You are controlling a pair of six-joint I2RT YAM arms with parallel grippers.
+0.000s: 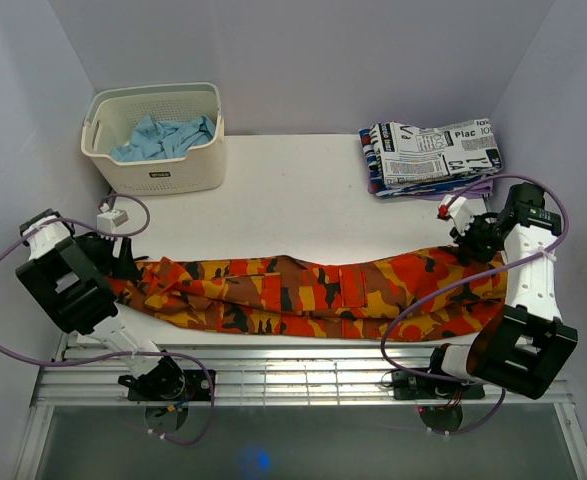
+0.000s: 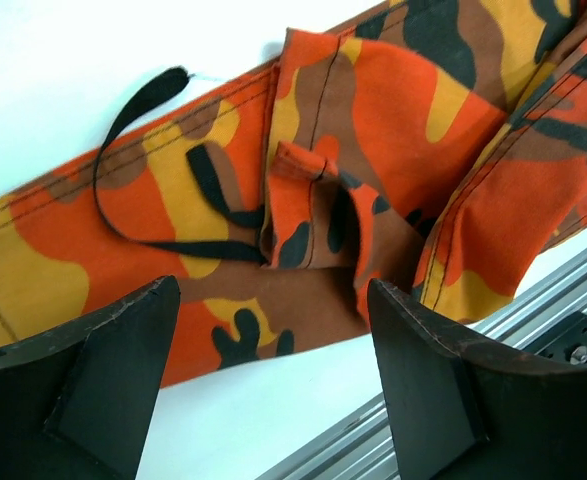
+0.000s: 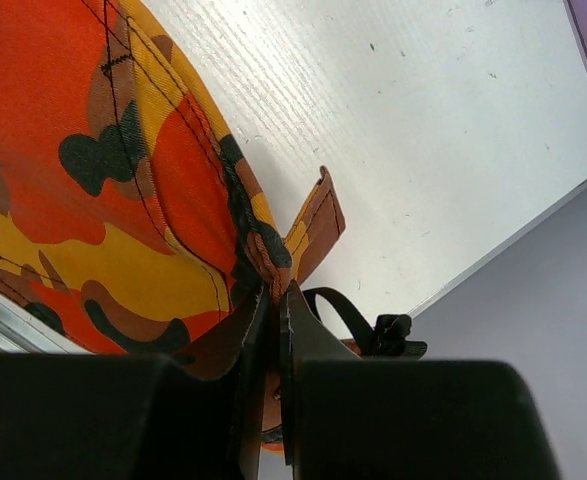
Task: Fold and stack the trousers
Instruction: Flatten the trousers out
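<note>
Right gripper pinches the camouflage trousers at their right end, we judge ready to carry it over for a fold; left gripper hangs spread above the left end; they lie stretched along the table's near edge.

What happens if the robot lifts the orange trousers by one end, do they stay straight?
They would probably sag and dangle, not stay straight: the trousers lie in soft wrinkles and folds. They likely won't slip out easily, since the right gripper pinches bunched cloth at one end. Pushed, they'd probably crumple rather than slide whole.
</note>
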